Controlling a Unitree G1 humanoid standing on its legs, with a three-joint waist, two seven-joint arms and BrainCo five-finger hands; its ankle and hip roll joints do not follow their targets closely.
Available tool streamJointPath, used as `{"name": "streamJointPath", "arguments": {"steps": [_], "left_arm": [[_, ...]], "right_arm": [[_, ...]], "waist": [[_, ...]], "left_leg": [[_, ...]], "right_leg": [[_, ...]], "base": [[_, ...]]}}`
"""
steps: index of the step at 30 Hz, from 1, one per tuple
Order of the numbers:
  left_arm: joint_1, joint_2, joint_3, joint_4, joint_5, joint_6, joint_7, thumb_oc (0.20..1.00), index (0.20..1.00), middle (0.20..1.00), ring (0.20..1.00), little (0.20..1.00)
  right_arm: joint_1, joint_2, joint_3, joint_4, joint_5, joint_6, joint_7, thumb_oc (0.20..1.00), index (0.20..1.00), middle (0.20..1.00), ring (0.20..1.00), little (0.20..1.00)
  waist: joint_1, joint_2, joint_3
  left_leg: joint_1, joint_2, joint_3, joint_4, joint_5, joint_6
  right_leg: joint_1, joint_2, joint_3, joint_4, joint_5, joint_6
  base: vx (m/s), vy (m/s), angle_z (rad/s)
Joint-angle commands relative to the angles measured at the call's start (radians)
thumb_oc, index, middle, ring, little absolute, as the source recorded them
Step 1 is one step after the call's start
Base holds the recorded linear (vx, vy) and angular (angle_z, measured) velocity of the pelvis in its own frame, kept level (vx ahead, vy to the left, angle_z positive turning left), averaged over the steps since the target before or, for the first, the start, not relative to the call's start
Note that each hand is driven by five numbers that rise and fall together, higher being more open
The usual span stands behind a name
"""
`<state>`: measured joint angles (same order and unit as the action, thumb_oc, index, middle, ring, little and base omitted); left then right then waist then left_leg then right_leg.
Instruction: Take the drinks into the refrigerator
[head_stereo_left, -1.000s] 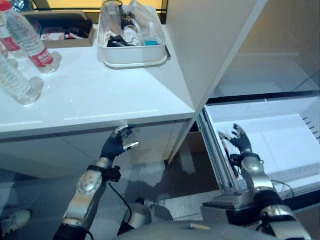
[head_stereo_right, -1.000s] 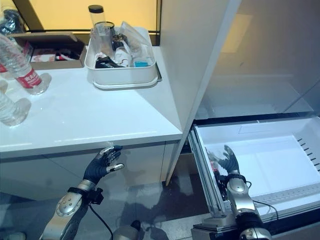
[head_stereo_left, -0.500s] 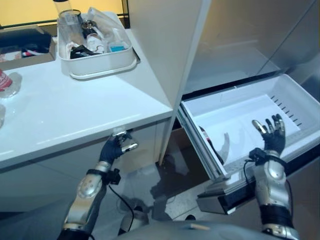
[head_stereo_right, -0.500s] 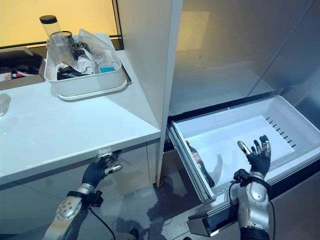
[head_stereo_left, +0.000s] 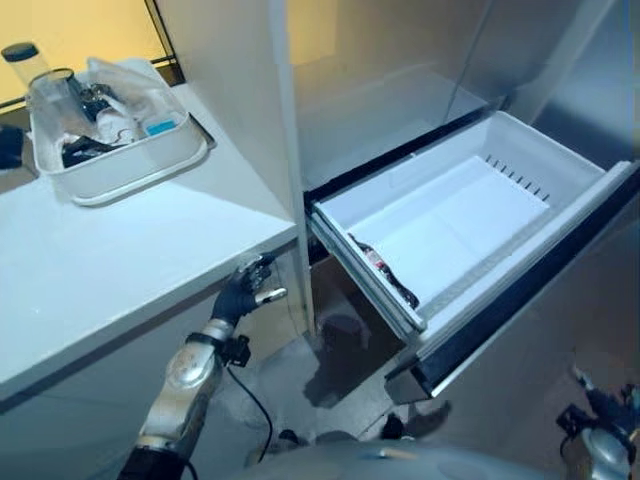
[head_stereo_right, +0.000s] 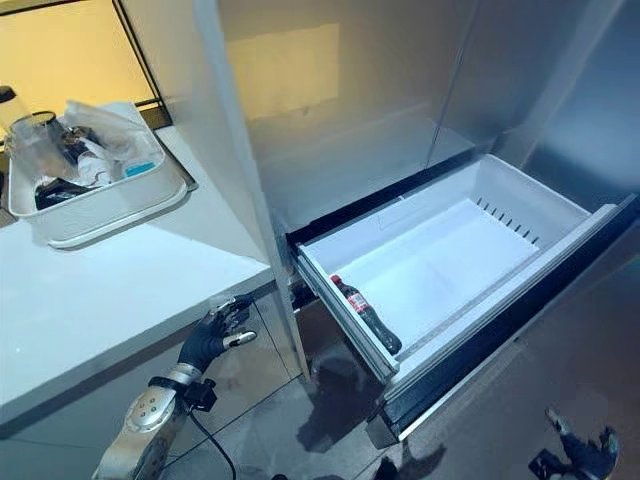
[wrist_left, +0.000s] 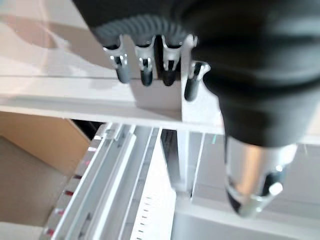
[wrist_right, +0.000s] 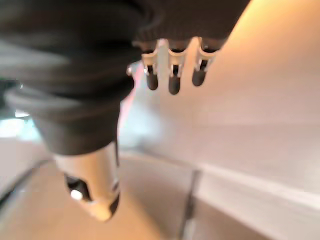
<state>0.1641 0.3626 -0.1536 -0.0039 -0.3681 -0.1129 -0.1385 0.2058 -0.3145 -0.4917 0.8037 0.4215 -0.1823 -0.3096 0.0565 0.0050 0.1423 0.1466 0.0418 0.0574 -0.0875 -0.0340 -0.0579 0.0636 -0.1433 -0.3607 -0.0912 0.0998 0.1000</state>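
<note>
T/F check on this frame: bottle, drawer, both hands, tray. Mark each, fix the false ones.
1. The drawer is pulled out. True.
2. The bottle stands upright on the counter. False: it lies in the drawer along its left wall.
3. The left hand holds the bottle. False: it is open and empty, below the counter edge.
4. The tray sits on the counter. True.
5. The right hand is inside the drawer. False: it is low, outside the drawer, open and empty.
</note>
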Motion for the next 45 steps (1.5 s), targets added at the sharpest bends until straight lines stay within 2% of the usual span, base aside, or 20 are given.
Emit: {"name": "streamJointPath", "arguments": {"steps": [1, 2, 3, 4, 6, 10, 11, 12, 13, 18, 22, 23, 26, 27, 33, 41, 42, 43, 44, 45], "left_arm": [[-0.073, -0.008, 0.006, -0.017, -0.035, -0.044, -0.008, 1.0, 1.0, 1.0, 1.0, 1.0], [-0.069, -0.008, 0.005, -0.016, -0.033, -0.045, -0.01, 1.0, 1.0, 1.0, 1.0, 1.0], [-0.066, -0.008, 0.003, -0.017, -0.033, -0.045, -0.013, 1.0, 1.0, 1.0, 1.0, 1.0], [-0.063, -0.008, 0.0, -0.017, -0.033, -0.043, -0.014, 1.0, 1.0, 1.0, 1.0, 1.0], [-0.056, -0.005, -0.005, -0.02, -0.034, -0.038, -0.019, 1.0, 1.0, 1.0, 1.0, 1.0], [-0.046, 0.005, -0.024, -0.021, -0.039, -0.037, -0.032, 1.0, 1.0, 1.0, 1.0, 1.0], [-0.047, 0.005, -0.023, -0.022, -0.039, -0.037, -0.032, 1.0, 1.0, 1.0, 1.0, 1.0], [-0.039, 0.01, -0.027, -0.027, -0.045, -0.04, -0.039, 1.0, 1.0, 1.0, 1.0, 1.0], [-0.039, 0.01, -0.026, -0.027, -0.045, -0.039, -0.039, 1.0, 1.0, 1.0, 1.0, 1.0], [-0.025, 0.035, -0.036, -0.045, -0.04, -0.057, -0.061, 1.0, 1.0, 1.0, 1.0, 1.0], [-0.031, 0.049, -0.052, -0.057, -0.04, -0.069, -0.071, 1.0, 1.0, 1.0, 1.0, 1.0], [-0.033, 0.053, -0.061, -0.053, -0.043, -0.071, -0.069, 1.0, 1.0, 1.0, 1.0, 1.0], [-0.04, 0.052, -0.069, -0.054, -0.046, -0.072, -0.062, 1.0, 1.0, 1.0, 1.0, 1.0], [-0.041, 0.052, -0.077, -0.06, -0.05, -0.073, -0.056, 1.0, 1.0, 1.0, 1.0, 1.0], [-0.038, 0.033, -0.073, -0.06, -0.068, -0.077, -0.038, 1.0, 1.0, 1.0, 1.0, 1.0], [-0.03, 0.004, -0.04, -0.022, -0.057, -0.08, -0.013, 1.0, 1.0, 1.0, 1.0, 1.0], [-0.029, 0.004, -0.037, -0.02, -0.053, -0.08, -0.008, 1.0, 1.0, 1.0, 1.0, 1.0], [-0.029, 0.004, -0.037, -0.02, -0.052, -0.08, -0.008, 1.0, 1.0, 1.0, 1.0, 1.0], [-0.032, -0.001, -0.029, -0.017, -0.05, -0.08, -0.002, 1.0, 1.0, 1.0, 1.0, 1.0], [-0.032, 0.0, -0.029, -0.017, -0.049, -0.08, -0.002, 1.0, 1.0, 1.0, 1.0, 1.0]], "right_arm": [[-0.052, -0.034, 0.017, 0.042, -0.006, -0.01, 0.035, 1.0, 1.0, 1.0, 1.0, 1.0], [-0.057, -0.034, 0.044, 0.078, -0.018, 0.001, 0.057, 1.0, 1.0, 1.0, 1.0, 1.0], [-0.058, -0.032, 0.056, 0.1, -0.028, 0.01, 0.062, 0.862, 0.862, 0.862, 0.862, 0.862], [-0.063, -0.033, 0.076, 0.138, -0.047, 0.022, 0.062, 0.2, 0.2, 0.2, 0.2, 0.2], [-0.101, -0.037, 0.139, 0.193, -0.104, 0.044, 0.07, 0.2, 0.2, 0.2, 0.2, 0.2], [-0.191, -0.038, 0.285, 0.187, -0.222, 0.074, 0.103, 0.2, 0.2, 0.2, 0.2, 0.2], [-0.193, -0.038, 0.285, 0.187, -0.222, 0.074, 0.103, 0.2, 0.2, 0.2, 0.2, 0.2], [-0.241, -0.054, 0.358, 0.135, -0.302, 0.084, 0.116, 0.2, 0.2, 0.2, 0.2, 0.2], [-0.242, -0.054, 0.358, 0.135, -0.302, 0.085, 0.116, 0.2, 0.2, 0.2, 0.2, 0.2], [-0.397, -0.135, 0.499, -0.154, -0.487, 0.08, 0.143, 0.2, 0.2, 0.2, 0.2, 0.2], [-0.511, -0.187, 0.576, -0.224, -0.565, 0.065, 0.154, 0.2, 0.2, 0.2, 0.2, 0.2], [-0.595, -0.208, 0.621, -0.251, -0.587, 0.063, 0.161, 0.2, 0.2, 0.2, 0.2, 0.2], [-0.687, -0.22, 0.683, -0.295, -0.613, 0.059, 0.18, 0.2, 0.2, 0.2, 0.2, 0.2], [-0.761, -0.216, 0.736, -0.309, -0.644, 0.058, 0.192, 0.2, 0.2, 0.2, 0.2, 0.2], [-0.907, -0.204, 0.845, -0.355, -0.7, 0.063, 0.228, 0.2, 0.2, 0.2, 0.2, 0.2], [-0.894, -0.202, 0.87, -0.398, -0.745, 0.061, 0.271, 0.2, 0.2, 0.2, 0.2, 0.2], [-0.886, -0.202, 0.864, -0.391, -0.741, 0.065, 0.272, 0.492, 0.492, 0.492, 0.492, 0.492], [-0.885, -0.202, 0.863, -0.391, -0.741, 0.065, 0.272, 0.918, 0.918, 0.918, 0.918, 0.918], [-0.861, -0.201, 0.849, -0.376, -0.729, 0.068, 0.271, 1.0, 1.0, 1.0, 1.0, 1.0], [-0.86, -0.202, 0.848, -0.377, -0.729, 0.068, 0.271, 1.0, 1.0, 1.0, 1.0, 1.0]], "waist": [[0.013, -0.025, 0.021], [0.016, -0.024, 0.022], [0.02, -0.024, 0.022], [0.024, -0.024, 0.022], [0.036, -0.022, 0.022], [0.064, -0.021, 0.028], [0.062, -0.022, 0.028], [0.079, -0.022, 0.032], [0.077, -0.023, 0.031], [0.121, -0.026, 0.041], [0.144, -0.032, 0.048], [0.162, -0.035, 0.051], [0.174, -0.04, 0.057], [0.193, -0.043, 0.067], [0.22, -0.061, 0.076], [0.228, -0.071, 0.076], [0.228, -0.072, 0.075], [0.228, -0.072, 0.075], [0.224, -0.072, 0.076], [0.225, -0.072, 0.076]], "left_leg": [[-0.047, -0.054, -0.016, 0.0, -0.023, 0.04], [-0.046, -0.055, -0.017, 0.0, -0.021, 0.04], [-0.046, -0.055, -0.018, 0.0, -0.021, 0.04], [-0.046, -0.056, -0.02, 0.0, -0.02, 0.04], [-0.047, -0.056, -0.025, 0.0, -0.017, 0.04], [-0.038, -0.055, -0.028, 0.0, -0.02, 0.037], [-0.042, -0.056, -0.028, 0.0, -0.014, 0.039], [-0.038, -0.055, -0.026, 0.0, -0.017, 0.037], [-0.042, -0.056, -0.027, 0.0, -0.011, 0.039], [-0.042, -0.054, -0.03, 0.0, -0.008, 0.038], [-0.054, -0.057, -0.04, 0.0, 0.002, 0.04], [-0.055, -0.056, -0.043, 0.0, 0.0, 0.038], [-0.069, -0.058, -0.05, 0.0, 0.011, 0.04], [-0.071, -0.056, -0.053, 0.0, 0.011, 0.039], [-0.1, -0.062, -0.064, 0.0, 0.029, 0.042], [-0.089, -0.061, -0.066, 0.0, 0.025, 0.04], [-0.086, -0.06, -0.065, 0.0, 0.024, 0.039], [-0.086, -0.06, -0.064, 0.0, 0.024, 0.039], [-0.082, -0.059, -0.061, 0.0, 0.022, 0.04], [-0.082, -0.059, -0.061, 0.0, 0.022, 0.04]], "right_leg": [[0.058, 0.005, 0.008, 0.08, -0.097, 0.021], [0.06, 0.005, 0.007, 0.08, -0.097, 0.02], [0.061, 0.005, 0.005, 0.08, -0.098, 0.02], [0.063, 0.004, 0.001, 0.08, -0.097, 0.02], [0.067, 0.001, -0.007, 0.08, -0.098, 0.02], [0.078, 0.002, -0.012, 0.075, -0.1, 0.019], [0.075, 0.0, -0.013, 0.074, -0.094, 0.019], [0.082, 0.002, -0.013, 0.071, -0.096, 0.019], [0.079, 0.001, -0.014, 0.07, -0.092, 0.019], [0.082, 0.0, -0.016, 0.065, -0.09, 0.019], [0.074, -0.003, -0.024, 0.065, -0.082, 0.018], [0.076, -0.001, -0.029, 0.065, -0.085, 0.017], [0.067, -0.004, -0.035, 0.063, -0.078, 0.017], [0.067, -0.002, -0.038, 0.062, -0.08, 0.015], [0.051, -0.005, -0.055, 0.058, -0.07, 0.013], [0.062, -0.007, -0.06, 0.055, -0.075, 0.01], [0.064, -0.007, -0.059, 0.055, -0.075, 0.01], [0.064, -0.007, -0.059, 0.054, -0.075, 0.01], [0.066, -0.007, -0.059, 0.056, -0.076, 0.011], [0.066, -0.007, -0.058, 0.056, -0.076, 0.011]], "base": [[0.0, 0.0, 0.0], [0.0, 0.0, 0.0], [0.0, 0.0, 0.0], [0.0, 0.0, 0.0], [-0.01, -0.004, 0.02], [0.0, -0.003, 0.01], [0.0, 0.0, 0.0], [0.0, 0.0, 0.0], [0.0, 0.0, 0.0], [0.0, 0.0, 0.0], [0.0, -0.002, -0.02], [0.0, 0.0, 0.0], [-0.01, 0.0, 0.01], [-0.04, -0.004, 0.04], [-0.01, -0.006, 0.08], [0.01, 0.008, 0.12], [0.0, 0.011, 0.07], [0.0, 0.014, 0.06], [0.0, 0.0, 0.0], [0.0, 0.0, 0.0]]}}
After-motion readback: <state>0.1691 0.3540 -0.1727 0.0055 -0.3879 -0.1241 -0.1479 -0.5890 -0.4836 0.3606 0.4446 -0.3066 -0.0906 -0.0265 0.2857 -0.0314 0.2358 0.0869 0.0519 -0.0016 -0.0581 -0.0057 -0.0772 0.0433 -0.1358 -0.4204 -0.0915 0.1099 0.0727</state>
